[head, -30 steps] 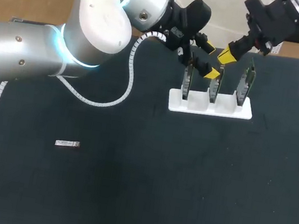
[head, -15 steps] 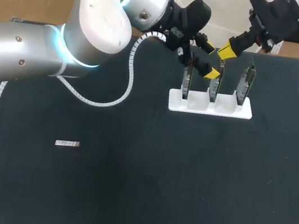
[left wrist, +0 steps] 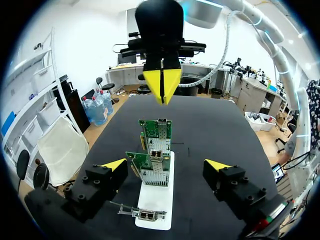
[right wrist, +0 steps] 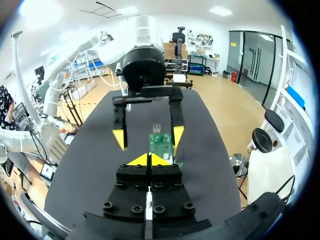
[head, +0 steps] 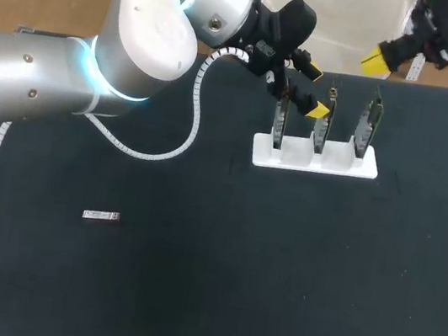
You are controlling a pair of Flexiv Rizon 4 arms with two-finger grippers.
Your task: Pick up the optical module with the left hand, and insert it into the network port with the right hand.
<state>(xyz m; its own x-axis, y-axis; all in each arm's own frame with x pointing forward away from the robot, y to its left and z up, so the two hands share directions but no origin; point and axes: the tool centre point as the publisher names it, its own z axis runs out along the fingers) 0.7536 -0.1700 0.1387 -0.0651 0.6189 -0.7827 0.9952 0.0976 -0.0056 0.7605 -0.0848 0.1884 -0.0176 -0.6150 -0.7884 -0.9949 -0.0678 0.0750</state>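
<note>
Optical module [head: 100, 216]: a small, flat, silvery metal bar lying alone on the table [head: 276, 270], a matte black surface, well apart from both grippers and from the card holder. In the head view, neither gripper holds it.

Card holder [head: 315, 158]: a smooth white plastic base, rectangular, with three slots in a row. Each slot carries one upright green network card [head: 323, 124], a thin circuit board standing on edge. In the left wrist view the holder [left wrist: 156, 200] runs straight ahead of the gripper, and the nearest card shows a silvery box-shaped network port [left wrist: 148, 215] on its upper edge.

Left gripper [head: 315, 87]: black, blocky fingers with wedge-shaped yellow tips on a rounded, glossy silver arm with a white coiled cable. Its fingers are spread wide and hold nothing. In the left wrist view the left gripper [left wrist: 166, 165] hangs over the near end of the card row, one finger on each side of it, touching no card.

Right gripper [head: 378, 59]: at the far edge of the table, beyond the cards. Its yellow tips are pressed together into a single point, with nothing between them; the right wrist view shows the right gripper [right wrist: 149, 160] pointing at a green card and the spread fingers of the left gripper beyond it.
</note>
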